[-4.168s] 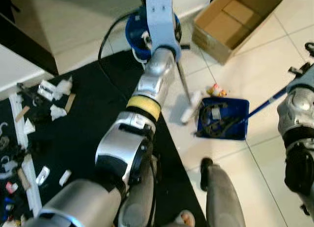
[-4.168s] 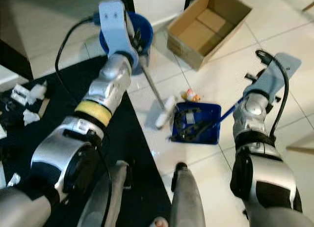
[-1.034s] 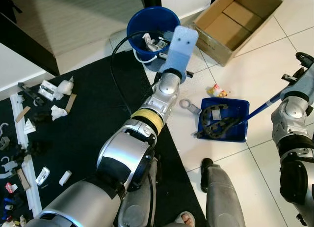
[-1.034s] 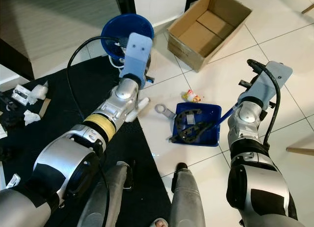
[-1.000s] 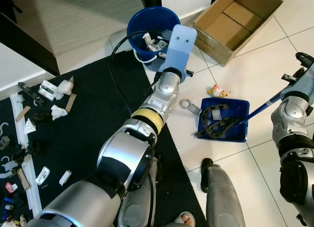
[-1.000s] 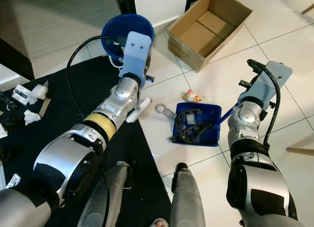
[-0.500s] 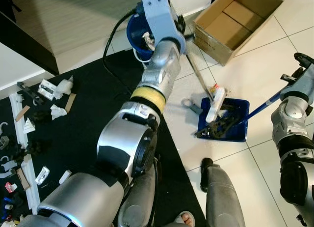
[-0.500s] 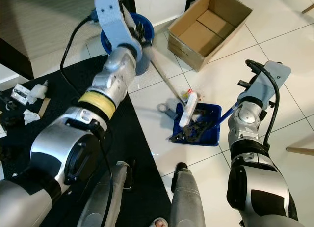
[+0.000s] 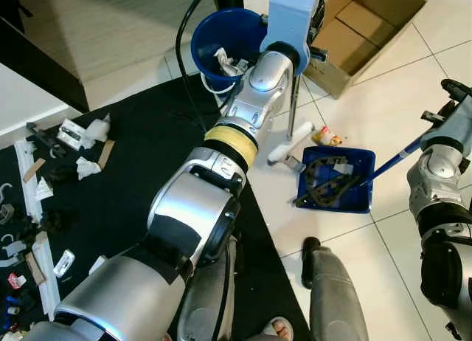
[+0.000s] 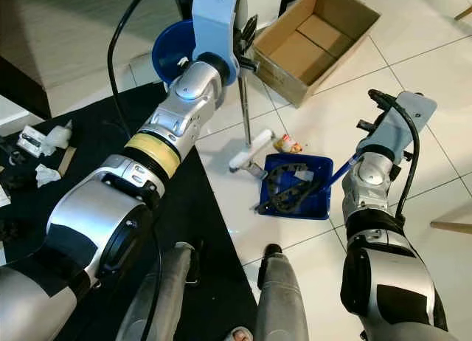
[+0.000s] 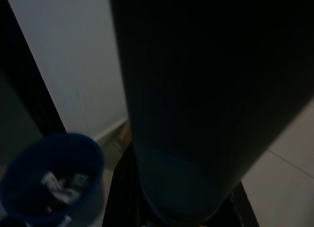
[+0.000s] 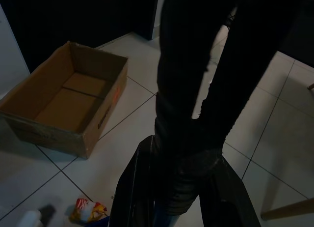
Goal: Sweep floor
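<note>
The broom (image 10: 244, 105) stands near the middle of the frame, its thin handle running almost straight up and down from the left gripper (image 10: 247, 42) at the top centre to its white head (image 10: 251, 150) on the pale tile floor (image 10: 332, 112). The head's long axis slants from lower left to upper right, its upper end just beside a small orange-and-yellow scrap (image 10: 287, 144) and its lower end near a grey ring-shaped piece lying at the dustpan's left edge. The left fingers are pinching the broom handle high up.

Just right of the head, lower centre, sits the blue dustpan (image 10: 296, 184) with dark tangled debris inside — its blue handle (image 10: 341, 173) rises to the right toward the right gripper (image 12: 171, 187). In the right wrist view the dark fingers close round that handle.

A blue bucket (image 9: 221, 42) with litter in it stands at the top centre-left, at the edge of the black mat (image 9: 125, 186) that fills the left half. An open cardboard box (image 10: 313, 38) lies at the upper right. Open tile runs between the box and the dustpan and off to the right edge — the mat's border cuts diagonally just left of the broom head. Paper and plastic scraps (image 9: 77, 145) are scattered along the far left edge.
</note>
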Controlling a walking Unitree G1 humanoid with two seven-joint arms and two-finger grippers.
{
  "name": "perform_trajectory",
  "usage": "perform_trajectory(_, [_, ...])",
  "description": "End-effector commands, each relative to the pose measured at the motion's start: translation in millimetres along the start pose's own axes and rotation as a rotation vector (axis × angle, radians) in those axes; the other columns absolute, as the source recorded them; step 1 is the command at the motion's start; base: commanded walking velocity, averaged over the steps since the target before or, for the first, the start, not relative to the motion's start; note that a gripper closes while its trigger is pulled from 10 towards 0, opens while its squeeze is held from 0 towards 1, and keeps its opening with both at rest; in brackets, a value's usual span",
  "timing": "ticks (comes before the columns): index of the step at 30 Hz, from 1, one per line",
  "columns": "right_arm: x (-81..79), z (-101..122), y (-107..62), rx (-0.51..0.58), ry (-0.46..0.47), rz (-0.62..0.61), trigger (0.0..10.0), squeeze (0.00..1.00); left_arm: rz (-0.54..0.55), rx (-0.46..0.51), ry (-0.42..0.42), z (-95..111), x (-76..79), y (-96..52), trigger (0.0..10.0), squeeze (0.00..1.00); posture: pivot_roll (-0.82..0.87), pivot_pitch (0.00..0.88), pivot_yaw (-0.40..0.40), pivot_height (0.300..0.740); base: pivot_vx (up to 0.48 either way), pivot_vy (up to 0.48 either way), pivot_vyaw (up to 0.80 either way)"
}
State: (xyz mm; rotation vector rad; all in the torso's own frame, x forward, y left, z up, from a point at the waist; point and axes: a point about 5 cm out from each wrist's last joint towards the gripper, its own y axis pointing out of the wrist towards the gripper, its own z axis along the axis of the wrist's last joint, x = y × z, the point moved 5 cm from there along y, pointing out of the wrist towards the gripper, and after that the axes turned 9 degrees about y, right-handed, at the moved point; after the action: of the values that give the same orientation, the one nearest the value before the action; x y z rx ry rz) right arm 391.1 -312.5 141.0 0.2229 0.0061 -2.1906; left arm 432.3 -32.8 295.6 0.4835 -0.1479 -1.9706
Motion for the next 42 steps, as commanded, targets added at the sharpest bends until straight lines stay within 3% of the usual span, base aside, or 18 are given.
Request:
perform_trajectory(1, [24.1, -75.6, -33.1, -0.266, -0.145, -0.023, 10.0, 0.00, -0.037, 0.073, 0.047, 15.2, 15.9, 1.9, 10.0, 0.00, 0.12, 0.408, 0.115, 0.740, 0.000, 0.000, 0.00])
perform_trajectory(9, [22.2, -76.4, -34.0, -0.266, -0.147, -0.014, 10.0, 0.00, -0.057, 0.027, 0.195, -19.5, 14.0, -11.9, 10.0, 0.00, 0.12, 0.414, 0.114, 0.740, 0.000, 0.000, 0.00])
perform_trajectory(13, [22.7, -75.7, -34.0, -0.259, -0.149, -0.016, 10.0, 0.00, -0.090, -0.020, 0.373, -46.3, 11.2, -23.7, 10.0, 0.00, 0.11, 0.417, 0.120, 0.740, 0.000, 0.000, 0.00])
perform_trajectory(16, [23.0, -75.6, -34.0, -0.257, -0.149, -0.016, 10.0, 0.00, -0.089, -0.031, 0.397, -51.2, 9.7, -26.0, 10.0, 0.00, 0.11, 0.417, 0.120, 0.740, 0.000, 0.000, 0.00])
perform_trajectory(20, [27.5, -76.7, -35.1, -0.255, -0.156, -0.021, 10.0, 0.00, -0.054, -0.079, 0.484, -72.3, 5.6, -36.9, 10.0, 0.00, 0.10, 0.421, 0.122, 0.740, 0.000, 0.000, 0.00])
perform_trajectory(23, [28.5, -77.7, -36.0, -0.255, -0.158, -0.021, 10.0, 0.00, -0.024, -0.094, 0.493, -77.5, 4.4, -39.8, 10.0, 0.00, 0.10, 0.422, 0.123, 0.740, 0.000, 0.000, 0.00])
perform_trajectory(27, [28.3, -80.4, -38.6, -0.258, -0.163, -0.018, 10.0, 0.00, 0.042, -0.147, 0.360, -87.0, 4.4, -44.0, 10.0, 0.00, 0.10, 0.423, 0.124, 0.740, 0.000, 0.000, 0.00])
perform_trajectory(30, [27.6, -81.0, -39.1, -0.259, -0.163, -0.015, 10.0, 0.00, 0.050, -0.159, 0.320, -88.7, 6.0, -44.6, 10.0, 0.00, 0.10, 0.423, 0.125, 0.740, 0.000, 0.000, 0.00])
perform_trajectory(42, [25.9, -82.3, -40.7, -0.259, -0.165, -0.010, 10.0, 0.00, 0.004, -0.145, 0.268, -89.4, 35.1, -47.9, 10.0, 0.00, 0.10, 0.428, 0.126, 0.740, 0.000, 0.000, 0.00])
